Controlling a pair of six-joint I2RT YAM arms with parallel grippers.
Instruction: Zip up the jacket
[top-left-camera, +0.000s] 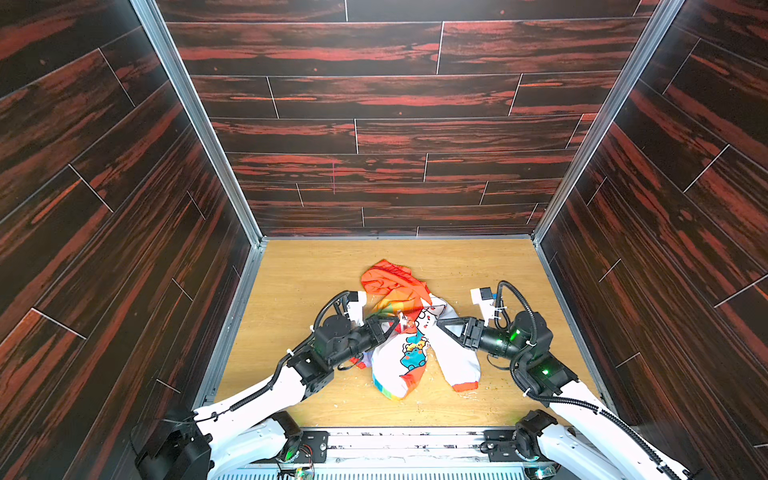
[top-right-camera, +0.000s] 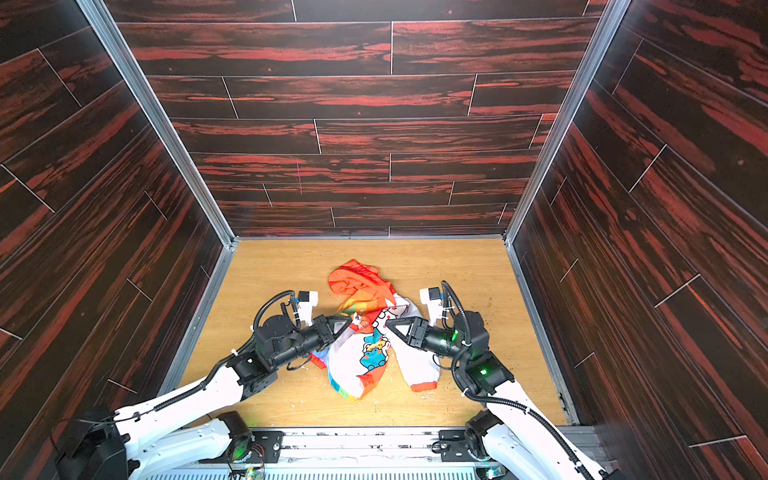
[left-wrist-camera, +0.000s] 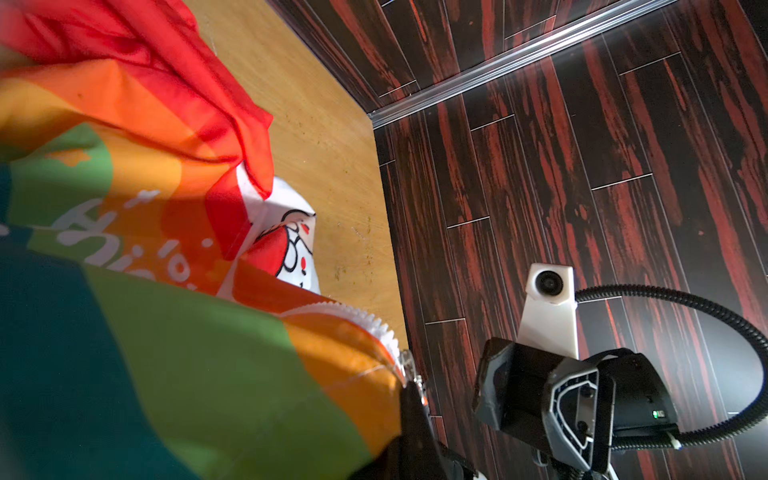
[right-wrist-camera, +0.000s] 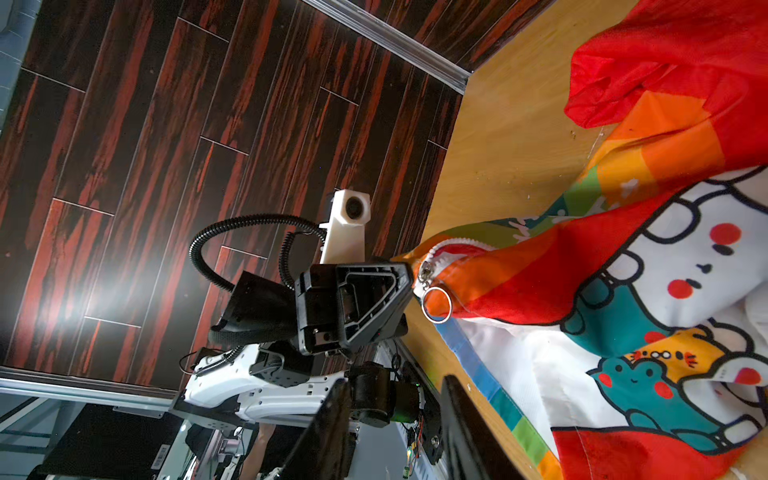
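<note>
Wooden table (top-left-camera: 299, 282) — crumpled jacket (top-left-camera: 409, 353)

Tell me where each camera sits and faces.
Both top views: high above the robot's base, looking down at the jacket on the table; both arms, left gripper and right gripper show.
Left wrist: on the left arm, facing rainbow fabric and zipper teeth; own fingertip shows, right gripper beyond.
Right wrist: on the right arm, facing the left gripper pinching the jacket's zipper edge; own open fingers show.
Shared: both wrist views show the zipper and opposite gripper.
</note>
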